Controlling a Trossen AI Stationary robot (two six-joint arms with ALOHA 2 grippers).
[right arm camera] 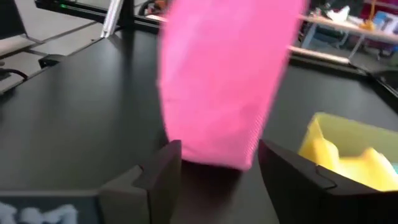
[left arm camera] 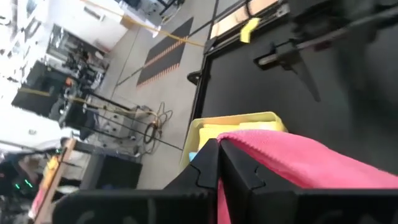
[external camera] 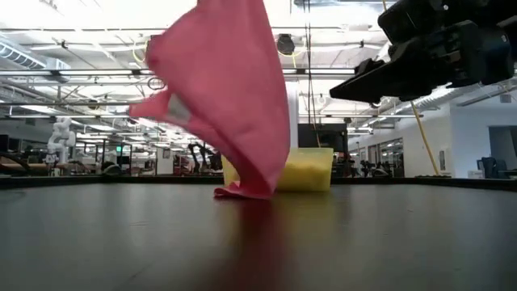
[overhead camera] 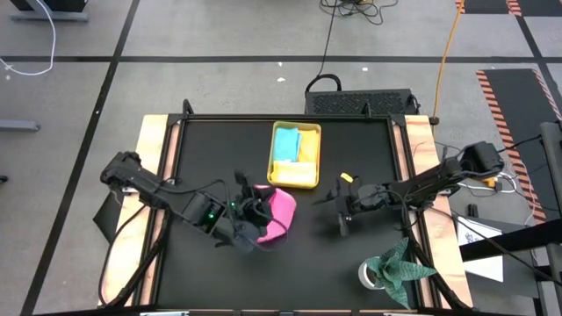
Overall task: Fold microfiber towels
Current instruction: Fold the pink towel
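**A:** What sits around the work area, and does anything block the view?

**B:** A black table with wooden side strips fills the overhead view. A dark green plant with spiky leaves sits near the table's front right corner beside a small pale round object. In the table-level view the hanging pink towel covers much of the middle and hides part of the yellow tray behind it.

**A:** What is in the tray?

**B:** The translucent yellow tray sits at the middle rear of the table. A light blue towel lies in it along one side, with a yellow towel next to and below it. I cannot tell whether anything else is inside.

**A:** Where is the pink towel, and what holds it?

**B:** The left gripper has its fingers pinched closed on the towel's top edge, just in front of the tray. The cloth hangs down and its bottom corner touches the table.

**A:** And the other arm?

**B:** The right gripper hovers above the table to the right of the towel. Its fingers are spread wide and grasp nothing; the towel hangs just beyond them
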